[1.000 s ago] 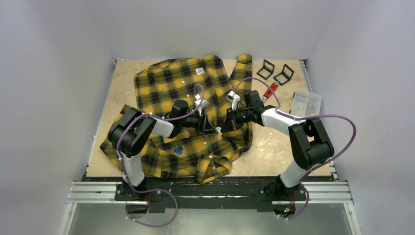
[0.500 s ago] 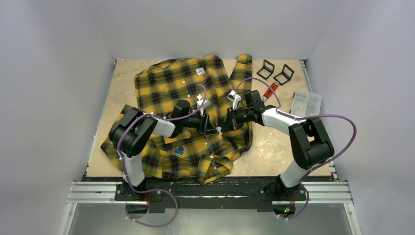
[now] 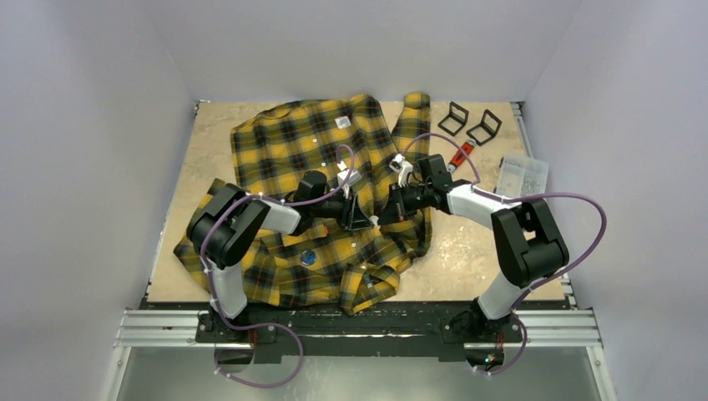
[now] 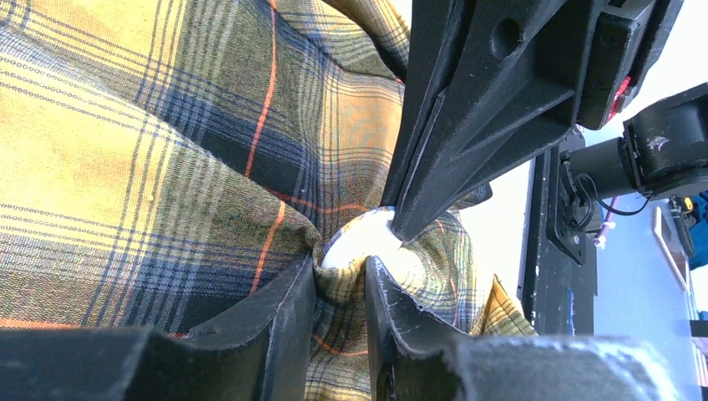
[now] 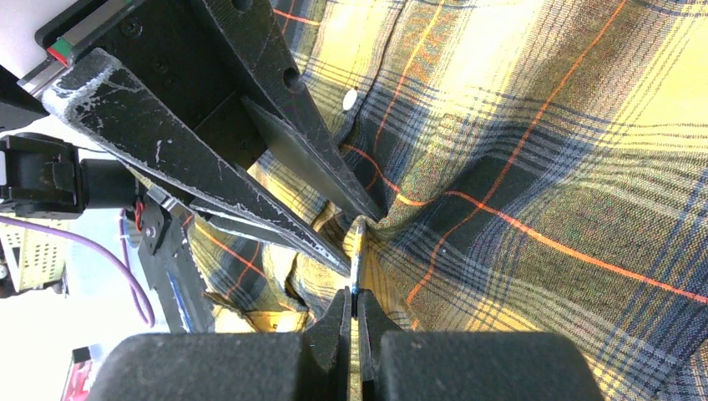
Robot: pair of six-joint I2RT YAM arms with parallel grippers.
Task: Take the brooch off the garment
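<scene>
Plaid shirt, yellow-black with thin red lines and white buttons, lies rumpled on the bench from far edge to near-left corner. Left gripper is nearly closed around a cloth fold just beside the round white brooch, and right gripper is clamped tight on the brooch's thin edge.

Garment spread on the table from centre toward 9 o'clock, left gripper and right gripper tip to tip at its centre, brooch between their tips, brackets at 2 o'clock, box at 3 o'clock.
</scene>
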